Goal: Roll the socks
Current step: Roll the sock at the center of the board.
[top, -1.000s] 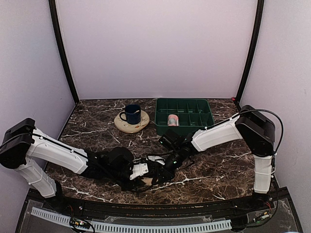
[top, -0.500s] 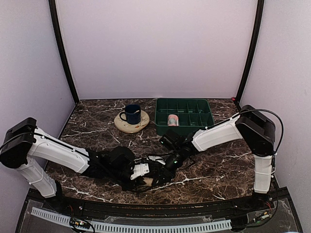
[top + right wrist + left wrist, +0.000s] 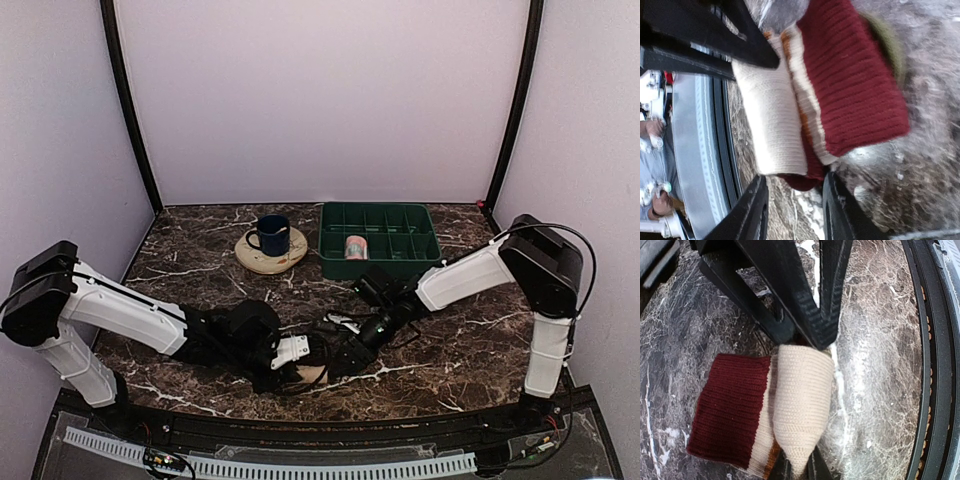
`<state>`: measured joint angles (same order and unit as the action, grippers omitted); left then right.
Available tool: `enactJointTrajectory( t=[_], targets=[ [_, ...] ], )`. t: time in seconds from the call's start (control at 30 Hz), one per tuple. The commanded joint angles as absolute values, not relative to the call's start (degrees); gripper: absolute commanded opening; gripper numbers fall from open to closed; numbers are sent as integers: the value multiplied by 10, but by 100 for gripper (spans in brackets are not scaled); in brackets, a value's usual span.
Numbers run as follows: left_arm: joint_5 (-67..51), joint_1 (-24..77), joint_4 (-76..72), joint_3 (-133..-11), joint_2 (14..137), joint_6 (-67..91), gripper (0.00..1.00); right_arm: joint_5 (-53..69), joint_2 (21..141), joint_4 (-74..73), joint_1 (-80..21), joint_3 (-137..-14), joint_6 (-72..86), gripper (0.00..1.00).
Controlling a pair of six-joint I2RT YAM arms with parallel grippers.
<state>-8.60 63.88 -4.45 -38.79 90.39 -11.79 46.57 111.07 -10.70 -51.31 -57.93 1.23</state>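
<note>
A cream and maroon sock (image 3: 802, 390) lies partly rolled on the marble table near the front edge; it also shows in the top view (image 3: 312, 374). My left gripper (image 3: 797, 471) is shut on the cream rolled end of it. My right gripper (image 3: 795, 179) is open, with its jaws on either side of the roll's other end, where the cream layer (image 3: 772, 120) lies over the maroon cuff (image 3: 850, 85). In the top view the left gripper (image 3: 296, 368) and the right gripper (image 3: 340, 360) meet at the sock.
A green divided tray (image 3: 385, 222) stands at the back with one rolled sock (image 3: 355, 247) in it. A blue mug (image 3: 271, 235) sits on a round plate (image 3: 268, 262) to its left. The black table rim (image 3: 932, 365) runs close beside the sock.
My right arm has swung to the right and its gripper has shifted slightly right at the sock. My left gripper has stayed almost still with the sock.
</note>
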Motion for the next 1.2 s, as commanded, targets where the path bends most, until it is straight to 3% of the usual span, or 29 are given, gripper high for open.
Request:
enactJointTrajectory(
  t=[0.0, 0.3, 0.7, 1.17],
  targets=[
    [-120, 633, 7, -399, 923, -106, 0, 433, 1099, -92, -504, -554, 49, 35],
    [-175, 606, 37, -418, 935, -100, 0, 394, 1054, -26, -493, -509, 86, 35],
    [-285, 548, 114, -476, 977, -89, 0, 226, 944, 103, -497, -390, 126, 35],
    [-387, 506, 199, -551, 1061, -77, 0, -56, 857, 101, -661, -366, 28, 35]
  ],
)
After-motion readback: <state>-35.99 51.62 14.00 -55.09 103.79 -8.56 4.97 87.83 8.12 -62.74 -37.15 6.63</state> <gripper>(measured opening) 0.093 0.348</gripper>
